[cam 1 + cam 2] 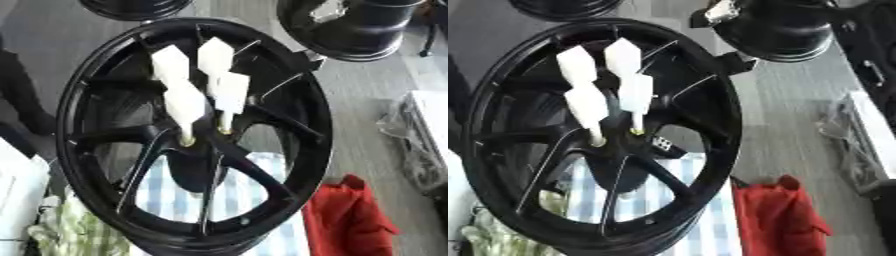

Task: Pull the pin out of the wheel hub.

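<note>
Four white-headed pins (186,102) stand in the black spoked wheel hub (194,135); neither robot hand shows, so reaching comes first.

A red cloth (350,215) is seen lying crumpled near the lower right corner of the grey floor (363,95). A blue-and-white checked cloth (254,190) is spread along the bottom edge, and a green-and-white checked cloth (74,232) is bunched at the lower left corner. A white object (19,200) is cut off by the left edge. A black drum-shaped part (354,25) is placed at the top right, and another black round part (136,7) is cropped by the top edge. Clear plastic wrapping (416,135) is gathered at the right edge.
</note>
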Action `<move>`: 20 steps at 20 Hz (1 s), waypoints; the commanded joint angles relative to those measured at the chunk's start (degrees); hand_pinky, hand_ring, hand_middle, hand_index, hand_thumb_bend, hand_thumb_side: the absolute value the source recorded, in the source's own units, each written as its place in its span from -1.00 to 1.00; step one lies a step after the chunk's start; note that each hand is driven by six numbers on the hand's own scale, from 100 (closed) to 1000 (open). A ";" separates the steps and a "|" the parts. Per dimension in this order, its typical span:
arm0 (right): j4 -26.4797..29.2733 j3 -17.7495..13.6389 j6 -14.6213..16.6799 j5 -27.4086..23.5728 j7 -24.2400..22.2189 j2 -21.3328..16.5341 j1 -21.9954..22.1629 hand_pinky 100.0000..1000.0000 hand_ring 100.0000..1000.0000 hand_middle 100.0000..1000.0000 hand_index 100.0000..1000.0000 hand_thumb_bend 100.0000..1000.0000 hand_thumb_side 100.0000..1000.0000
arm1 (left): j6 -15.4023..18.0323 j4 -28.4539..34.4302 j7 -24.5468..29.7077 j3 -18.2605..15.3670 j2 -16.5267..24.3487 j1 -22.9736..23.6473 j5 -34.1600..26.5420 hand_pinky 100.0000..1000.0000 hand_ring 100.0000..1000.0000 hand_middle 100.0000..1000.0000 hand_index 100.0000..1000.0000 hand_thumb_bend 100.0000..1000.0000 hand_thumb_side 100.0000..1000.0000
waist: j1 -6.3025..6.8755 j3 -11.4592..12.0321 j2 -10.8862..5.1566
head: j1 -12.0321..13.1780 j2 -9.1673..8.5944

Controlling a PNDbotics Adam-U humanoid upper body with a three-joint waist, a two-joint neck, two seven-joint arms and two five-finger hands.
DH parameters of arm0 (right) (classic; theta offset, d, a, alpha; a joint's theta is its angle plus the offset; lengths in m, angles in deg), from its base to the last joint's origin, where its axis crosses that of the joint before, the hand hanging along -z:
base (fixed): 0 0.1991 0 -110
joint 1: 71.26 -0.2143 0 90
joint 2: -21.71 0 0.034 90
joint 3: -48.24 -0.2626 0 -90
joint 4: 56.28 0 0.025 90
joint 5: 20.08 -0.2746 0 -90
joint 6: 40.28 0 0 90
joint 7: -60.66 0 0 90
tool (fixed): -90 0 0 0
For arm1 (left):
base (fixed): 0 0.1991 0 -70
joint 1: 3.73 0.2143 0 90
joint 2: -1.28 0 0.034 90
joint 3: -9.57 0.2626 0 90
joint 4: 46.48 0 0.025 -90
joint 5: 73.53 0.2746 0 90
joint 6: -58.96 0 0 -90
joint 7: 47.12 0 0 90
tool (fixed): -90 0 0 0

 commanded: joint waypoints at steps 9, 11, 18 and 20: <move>-3.39 1.92 4.74 2.18 -0.28 1.61 -2.69 0.78 0.68 0.59 0.65 -0.29 -0.82 | 0.31 1.31 -0.87 -1.04 0.23 -1.52 -0.32 0.24 0.57 0.42 0.48 -0.42 0.37 | 0.20 0.80 -0.80 | -0.80 -1.00; -4.04 1.73 5.11 2.28 -0.28 1.87 -3.04 0.78 0.68 0.58 0.65 -0.31 -0.88 | 0.30 1.34 -0.83 -1.00 0.21 -1.73 -0.31 0.24 0.57 0.42 0.48 -0.42 0.37 | 0.05 1.08 -0.63 | -1.04 -1.05; -5.95 1.40 6.55 3.46 -0.28 2.56 -4.42 0.78 0.67 0.56 0.63 -0.32 -0.96 | 0.28 1.43 -0.66 -0.84 0.17 -2.70 -0.31 0.24 0.57 0.42 0.48 -0.41 0.37 | -0.71 2.36 0.08 | -2.47 -1.43; -6.38 1.35 6.93 3.72 -0.28 2.72 -4.57 0.78 0.67 0.56 0.63 -0.32 -0.96 | 0.34 1.50 -0.72 -0.91 0.12 -2.93 -0.33 0.24 0.57 0.42 0.48 -0.41 0.37 | -0.91 2.65 0.21 | -2.76 -1.49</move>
